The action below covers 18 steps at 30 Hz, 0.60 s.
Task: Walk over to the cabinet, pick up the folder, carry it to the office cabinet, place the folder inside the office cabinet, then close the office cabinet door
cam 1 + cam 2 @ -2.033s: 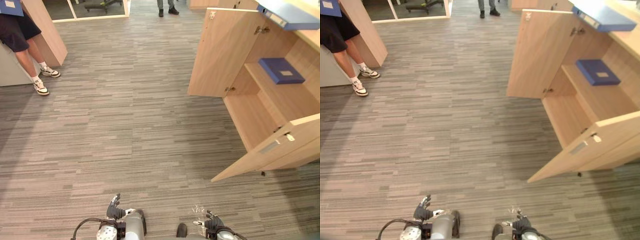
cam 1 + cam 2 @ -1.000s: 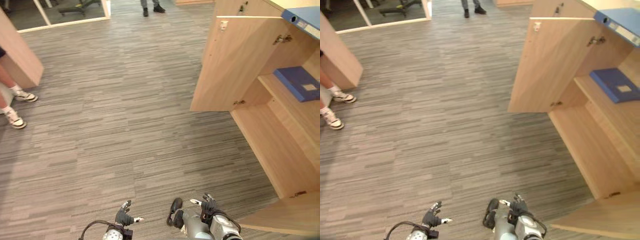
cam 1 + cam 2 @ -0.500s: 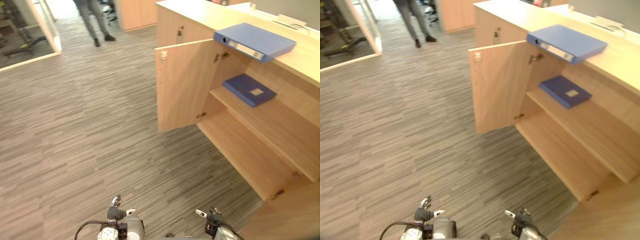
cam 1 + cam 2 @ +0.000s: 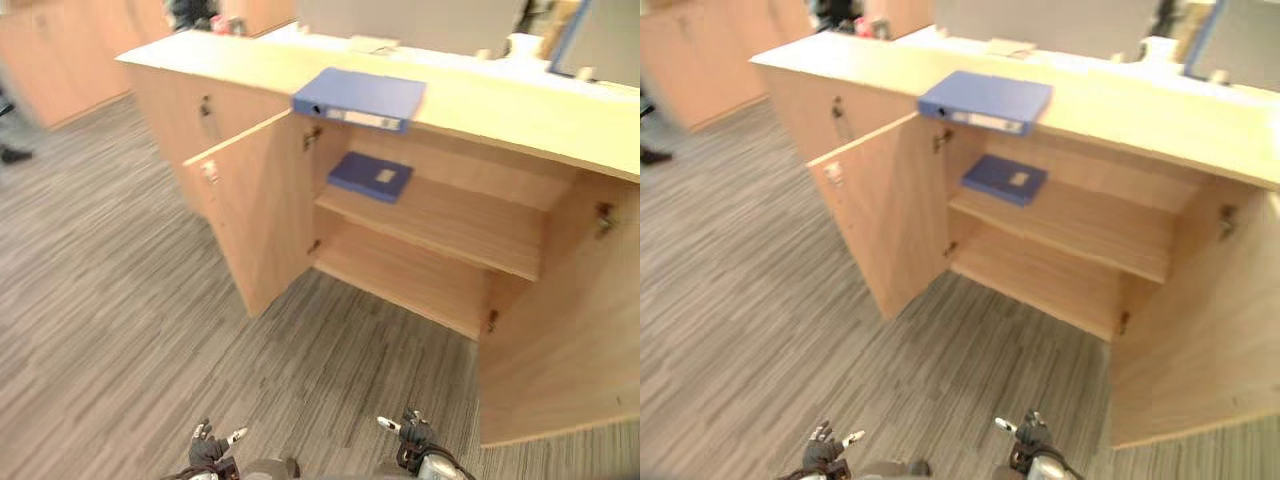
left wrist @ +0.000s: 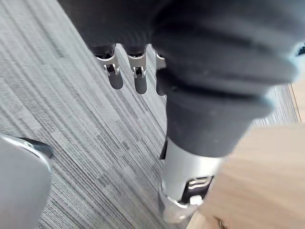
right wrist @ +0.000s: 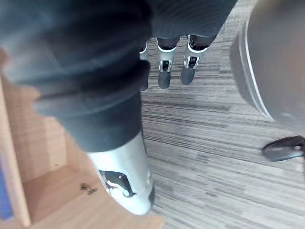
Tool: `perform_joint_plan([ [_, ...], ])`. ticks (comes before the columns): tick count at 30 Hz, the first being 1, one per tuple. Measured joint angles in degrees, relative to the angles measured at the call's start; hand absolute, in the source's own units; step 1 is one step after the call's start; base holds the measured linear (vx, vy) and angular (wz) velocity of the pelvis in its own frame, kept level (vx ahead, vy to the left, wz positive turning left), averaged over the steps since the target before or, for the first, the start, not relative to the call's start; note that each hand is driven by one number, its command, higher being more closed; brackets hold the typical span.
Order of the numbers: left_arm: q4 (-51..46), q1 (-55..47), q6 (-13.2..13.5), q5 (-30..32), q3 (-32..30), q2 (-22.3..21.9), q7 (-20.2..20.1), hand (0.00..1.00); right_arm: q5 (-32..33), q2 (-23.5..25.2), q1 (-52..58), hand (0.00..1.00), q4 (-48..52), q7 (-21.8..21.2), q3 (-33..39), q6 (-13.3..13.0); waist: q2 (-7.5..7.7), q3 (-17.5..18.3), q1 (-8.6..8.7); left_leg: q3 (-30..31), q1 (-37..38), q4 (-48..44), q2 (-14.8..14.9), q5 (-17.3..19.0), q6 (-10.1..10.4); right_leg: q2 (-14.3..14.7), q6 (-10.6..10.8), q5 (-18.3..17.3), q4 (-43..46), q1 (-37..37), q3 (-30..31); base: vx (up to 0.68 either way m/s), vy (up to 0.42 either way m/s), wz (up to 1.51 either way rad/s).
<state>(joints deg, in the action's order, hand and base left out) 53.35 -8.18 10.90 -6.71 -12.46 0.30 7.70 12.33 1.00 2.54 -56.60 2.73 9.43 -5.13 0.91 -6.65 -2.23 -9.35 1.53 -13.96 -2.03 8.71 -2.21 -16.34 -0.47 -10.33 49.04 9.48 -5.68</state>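
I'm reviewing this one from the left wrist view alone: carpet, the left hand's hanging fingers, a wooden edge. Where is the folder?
Observer: A thick blue folder lies flat on the cabinet top, at its front edge above the open compartment.
Operator: Is there anything inside the cabinet?
Observer: A thin dark blue folder lies at the left end of the upper shelf.
Operator: Is the other hand carrying anything?
Observer: No. The right hand hangs over the carpet with straight fingers, holding nothing.
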Motion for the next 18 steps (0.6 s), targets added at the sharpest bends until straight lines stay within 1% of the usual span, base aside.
perform_joint_plan([
  [1, -0.1, 0.1, -0.1, 0.5, 0.4, 0.1, -0.1, 0.0, 0.0, 0.0, 0.1, 0.0, 0.0, 0.0, 0.0, 0.0, -0.06, 0.2, 0.14, -0.6, 1.1, 0.5, 0.1, 0.3, -0.1, -0.7, 0.2, -0.1, -0.2, -0.1, -2.2, 0.11, 0.169, -0.59],
  [2, -0.4, 0.2, -0.1, 1.3, 1.0, 0.1, -0.5, 0.0, 0.0, 0.0, 0.1, 0.0, 0.0, 0.0, 0.0, -0.1, -0.15, 0.4, 0.43, -1.6, 2.9, 1.9, 0.7, 0.5, -0.2, -1.1, 1.1, -0.7, -2.0, -0.2, -6.2, 0.13, 0.106, -0.47],
  [3, -1.2, 0.2, -0.3, 2.2, 1.7, 0.1, -0.6, 0.0, 0.0, 0.2, 0.0, 0.0, 0.0, 0.0, 0.0, -0.3, -0.19, 0.4, 1.01, -2.2, 3.5, 2.5, 1.7, 0.8, 0.1, -0.8, 2.2, -1.4, -5.3, -0.1, -10.1, 0.14, 0.072, -0.42],
  [4, -1.7, 0.2, -0.3, 2.2, 2.1, 0.2, -0.6, 0.0, 0.0, 0.2, -0.1, 0.0, 0.0, 0.0, 0.0, -0.3, -0.24, 0.4, 1.22, -2.5, 3.8, 2.7, 2.4, 1.1, 0.1, -0.6, 2.7, -1.6, -7.3, 0.0, -12.1, 0.17, 0.007, -0.37],
  [5, -2.6, 0.4, -0.4, 2.2, 2.6, 0.1, -0.6, 0.0, 0.0, 0.2, -0.3, 0.0, 0.0, -0.1, 0.1, -0.3, -0.27, 0.4, 1.46, -3.0, 3.8, 2.7, 3.8, 1.7, 0.7, 0.3, 3.3, -2.0, -11.4, 0.5, -15.4, 0.19, -0.05, -0.39],
  [6, -3.0, 0.8, -0.4, 2.1, 2.9, 0.0, -0.6, 0.0, 0.0, 0.2, -0.5, 0.0, 0.0, -0.1, 0.1, -0.3, -0.3, 0.4, 1.75, -3.7, 4.0, 2.6, 5.4, 2.3, 1.9, 1.3, 3.4, -1.9, -15.2, 1.0, -18.1, 0.25, -0.104, -0.46],
  [7, -3.4, 1.1, -0.4, 2.1, 3.2, -0.1, -0.6, 0.0, 0.0, 0.3, -0.6, 0.0, 0.0, -0.1, 0.1, -0.3, -0.33, 0.2, 1.89, -4.3, 4.7, 2.6, 6.5, 2.8, 2.9, 2.3, 3.4, -1.8, -17.9, 1.3, -19.5, 0.22, -0.119, -0.38],
  [8, -3.4, 1.4, -0.4, 1.9, 3.3, -0.1, -0.5, 0.0, 0.0, 0.3, -0.7, 0.0, 0.0, -0.1, 0.1, -0.3, -0.29, 0.1, 2.01, -4.9, 5.3, 2.6, 7.1, 3.1, 3.5, 2.7, 3.2, -1.6, -19.7, 1.4, -20.1, 0.19, -0.122, -0.32],
  [9, -3.4, 1.7, -0.4, 1.8, 3.4, -0.3, -0.5, 0.0, 0.0, 0.4, -0.7, 0.0, 0.0, -0.1, 0.1, -0.3, -0.16, 0.0, 2.26, -5.7, 6.5, 2.6, 7.8, 3.8, 4.4, 3.0, 2.4, -0.9, -22.4, 1.4, -20.9, 0.29, -0.189, -0.31],
  [10, -3.4, 2.0, -0.4, 1.8, 3.4, -0.4, -0.4, 0.0, 0.0, 0.4, -0.7, 0.0, 0.1, -0.1, 0.2, -0.3, 0.47, -0.3, 2.6, -6.3, 7.8, 2.6, 7.8, 5.0, 5.8, 2.8, 1.9, 2.6, -25.8, 1.2, -20.9, 0.41, -0.264, -0.27],
  [11, -3.2, 2.2, -0.5, 1.5, 3.5, -1.1, -0.4, 0.0, 0.0, -0.2, -0.7, 0.0, 0.1, -0.1, 0.7, -0.2, 0.3, -0.4, 3.07, -6.1, 9.3, 2.8, 8.9, 5.8, 7.0, 3.8, 0.5, 4.5, -24.5, 0.9, -21.1, 0.55, -0.327, -0.24],
  [12, -3.3, 1.8, -0.3, 1.4, 3.7, -2.3, -0.4, 0.0, 0.0, -1.1, -0.5, 0.0, -0.2, -0.1, 1.4, 0.0, -1.11, 0.2, 3.01, -5.4, 9.9, 4.0, 9.9, 5.7, 7.1, 5.3, 0.2, 2.4, -24.1, 1.0, -21.3, 0.36, -0.207, -0.15],
  [13, -3.3, 2.0, -0.3, 1.4, 3.9, -2.8, -0.4, 0.0, 0.0, -1.2, -0.7, 0.0, -0.3, -0.1, 2.5, 0.1, -1.76, 0.2, 3.01, -5.5, 10.2, 4.6, 10.4, 5.6, 7.2, 5.8, -0.1, 1.5, -23.4, 1.2, -21.3, 0.36, -0.198, -0.19],
  [14, -3.0, 2.1, -0.4, 1.4, 4.9, -3.2, -0.6, 0.0, 0.2, -1.5, -0.8, 0.0, -0.5, -0.1, 3.2, 0.1, -1.99, -0.1, 3.05, -5.4, 11.1, 5.4, 11.3, 5.4, 7.5, 6.9, -0.6, -0.2, -22.6, 1.3, -21.3, 0.33, -0.192, -0.17],
  [15, -2.6, 2.1, -0.4, 1.4, 5.0, -3.2, -0.6, 0.0, 0.2, -1.5, -0.8, 0.0, -0.7, -0.1, 3.5, 0.2, -2.01, -0.1, 3.05, -5.3, 11.6, 5.5, 11.9, 5.3, 7.6, 7.7, -0.8, -0.9, -22.5, 0.9, -21.3, 0.48, -0.294, -0.21],
  [16, -1.6, 1.9, -0.5, 0.9, 4.9, -3.3, -0.6, 0.0, 0.6, -1.5, -0.8, 0.0, -1.6, -0.1, 4.5, 0.3, -1.99, -0.1, 3.02, -4.6, 11.7, 3.5, 13.4, 5.2, 7.8, 9.5, -1.0, -1.9, -23.7, -0.6, -21.5, 0.38, -0.25, -0.14],
  [17, -1.3, 1.8, -0.4, 0.3, 4.7, -3.4, -0.7, 0.0, 1.1, -1.5, -0.6, 0.0, -2.3, 0.0, 4.7, 0.3, -1.81, 0.0, 3.16, -3.5, 10.7, -0.3, 14.7, 5.2, 7.9, 10.8, -1.0, -2.0, -25.8, -2.5, -21.8, 0.47, -0.302, -0.08],
  [18, -1.7, 1.9, -0.4, -0.6, 4.3, -3.3, -0.7, 0.0, 2.8, -1.8, -0.2, 0.0, -2.8, 0.1, 4.6, 0.3, -1.69, 0.0, 3.2, -1.9, 6.4, -12.3, 17.1, 5.3, 8.0, 12.9, -1.1, -1.8, -29.9, -6.3, -22.0, 0.32, -0.2, -0.01],
])
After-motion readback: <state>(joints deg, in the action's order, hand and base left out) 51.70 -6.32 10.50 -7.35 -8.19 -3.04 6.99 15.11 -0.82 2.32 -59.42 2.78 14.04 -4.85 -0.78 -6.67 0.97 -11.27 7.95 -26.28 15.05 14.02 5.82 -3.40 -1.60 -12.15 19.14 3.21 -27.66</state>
